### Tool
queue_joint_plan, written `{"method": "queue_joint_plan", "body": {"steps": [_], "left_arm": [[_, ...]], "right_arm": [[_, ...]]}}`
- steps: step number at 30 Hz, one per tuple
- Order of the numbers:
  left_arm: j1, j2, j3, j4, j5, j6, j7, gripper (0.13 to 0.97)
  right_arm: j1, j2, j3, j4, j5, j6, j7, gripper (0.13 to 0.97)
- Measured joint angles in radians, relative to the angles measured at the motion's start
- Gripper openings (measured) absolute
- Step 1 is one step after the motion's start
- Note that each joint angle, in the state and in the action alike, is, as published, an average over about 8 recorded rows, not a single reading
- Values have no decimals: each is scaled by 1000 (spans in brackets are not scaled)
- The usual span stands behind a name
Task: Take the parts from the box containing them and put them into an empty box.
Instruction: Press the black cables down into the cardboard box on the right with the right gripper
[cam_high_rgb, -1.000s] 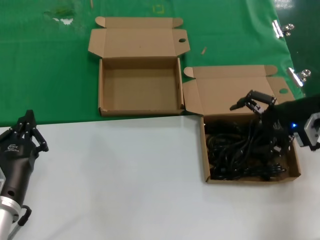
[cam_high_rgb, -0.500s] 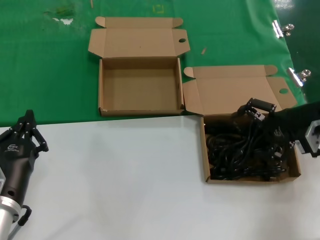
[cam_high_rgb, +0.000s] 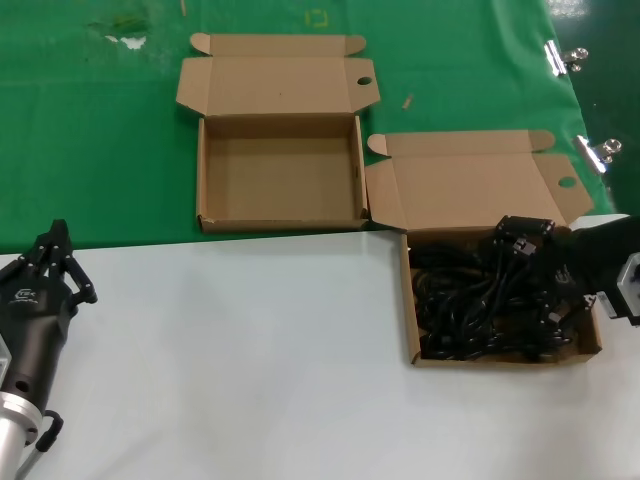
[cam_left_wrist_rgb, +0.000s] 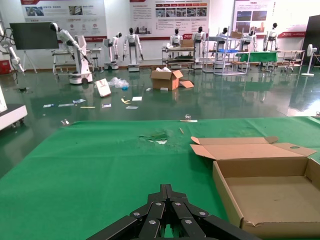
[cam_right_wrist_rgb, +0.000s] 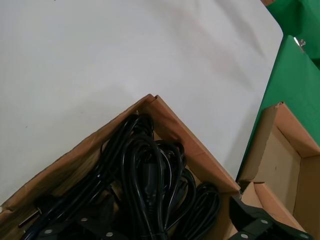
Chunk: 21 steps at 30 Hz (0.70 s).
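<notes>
Cables (cam_high_rgb: 480, 305) lie tangled in the box (cam_high_rgb: 410, 300) at the counter's right edge. Right gripper (cam_high_rgb: 524, 232) is low over them; its jaws are wide open. Empty box (cam_high_rgb: 280, 175) sits at the far edge. Left gripper (cam_high_rgb: 55, 262) waits, jaws pressed together.

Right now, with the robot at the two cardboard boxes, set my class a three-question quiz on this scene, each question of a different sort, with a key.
1. True or false: the box on the green cloth holds power cables.
2. Which end effector is over the box of cables: A left, B right?
3. Fill in: the box of cables rests mainly on the ____ surface.

Key: 1 false, it has nothing in it; 2 B, the left is parked at the table's near left; 3 white.
</notes>
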<state>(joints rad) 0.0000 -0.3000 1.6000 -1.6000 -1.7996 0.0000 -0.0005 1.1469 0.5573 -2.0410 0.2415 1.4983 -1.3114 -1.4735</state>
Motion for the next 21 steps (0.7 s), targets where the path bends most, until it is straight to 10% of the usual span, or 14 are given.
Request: {"method": "queue_joint_plan", "body": {"steps": [21], "left_arm": [[0,0,0,0,0,0,0,140]], "right_arm": [[-57,13,13,44,-6,-6,54,486]]}}
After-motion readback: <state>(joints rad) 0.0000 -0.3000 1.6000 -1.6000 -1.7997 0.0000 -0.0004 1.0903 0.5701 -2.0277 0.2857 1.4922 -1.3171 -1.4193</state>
